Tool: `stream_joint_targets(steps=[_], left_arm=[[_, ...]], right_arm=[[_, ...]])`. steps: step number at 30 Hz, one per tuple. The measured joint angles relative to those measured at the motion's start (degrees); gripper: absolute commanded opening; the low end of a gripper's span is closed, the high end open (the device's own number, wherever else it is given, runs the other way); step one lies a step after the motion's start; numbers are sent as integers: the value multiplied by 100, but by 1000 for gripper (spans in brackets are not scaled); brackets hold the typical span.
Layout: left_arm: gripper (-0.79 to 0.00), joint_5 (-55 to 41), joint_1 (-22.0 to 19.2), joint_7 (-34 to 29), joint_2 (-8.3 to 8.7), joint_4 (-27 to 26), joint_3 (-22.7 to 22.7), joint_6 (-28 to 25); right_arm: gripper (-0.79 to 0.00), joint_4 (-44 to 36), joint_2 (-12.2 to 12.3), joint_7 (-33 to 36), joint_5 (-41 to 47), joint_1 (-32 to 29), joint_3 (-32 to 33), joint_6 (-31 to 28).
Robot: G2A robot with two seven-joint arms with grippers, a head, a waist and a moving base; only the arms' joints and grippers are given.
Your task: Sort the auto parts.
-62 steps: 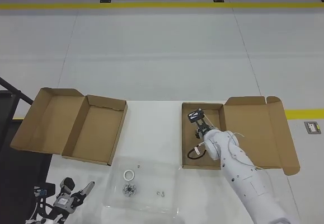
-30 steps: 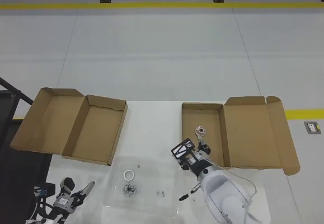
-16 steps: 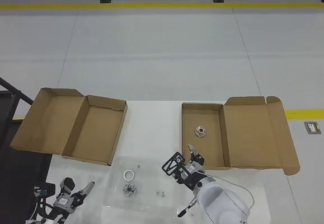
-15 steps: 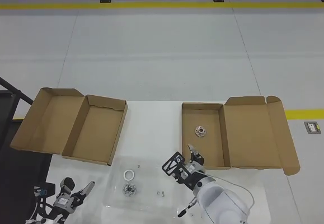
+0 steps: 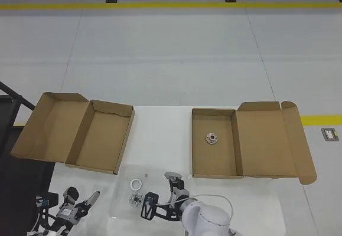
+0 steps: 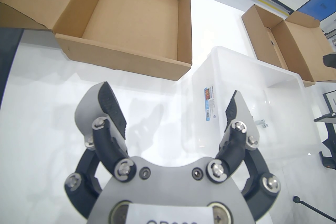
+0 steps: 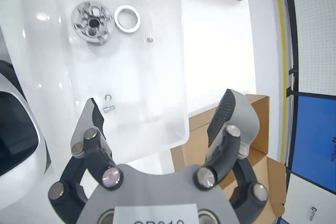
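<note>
Clock laid on the table (image 5: 159,127) as the top view shows it, 12 away from me. The clear bin (image 7: 181,72) sits at 6 between the two cartons, I judge so that either arm can reach it. The right gripper (image 7: 160,114) hangs over the bin, jaws spread wide and holding nothing, which I read as ready for the next pick. In the bin, a flanged hub (image 7: 92,25) and a white ring (image 7: 127,18) lie just beside each other toward 9. A bolt (image 7: 109,109) and a washer (image 7: 107,97) lie close to one right finger. The right box (image 5: 215,162) at 2, lid folded flat, holds one similar hub (image 5: 211,138), so hubs probably go there. The left box (image 5: 100,144) at 10 is open likewise, presumably for another kind of part. The left gripper (image 6: 173,107) is also wide with nothing in it, parked at 8, apart from the bin.
</note>
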Motion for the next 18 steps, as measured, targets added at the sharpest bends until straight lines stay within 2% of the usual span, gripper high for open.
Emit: stream_joint_targets(steps=[7,9,15,18], left_arm=[[0,0,0,0,0,0,0,0],[0,0,0,0,0,0,0,0],[0,0,0,0,0,0,0,0],[0,0,0,0,0,0,0,0]], right_arm=[[0,37,6,-176,13,-29,-36,-61],[-200,170,9,-364,-11,-1,-112,-274],[-228,611,-58,-290,204,227,-298,-756],[-305,819,-102,-169,417,335,-296,-796]])
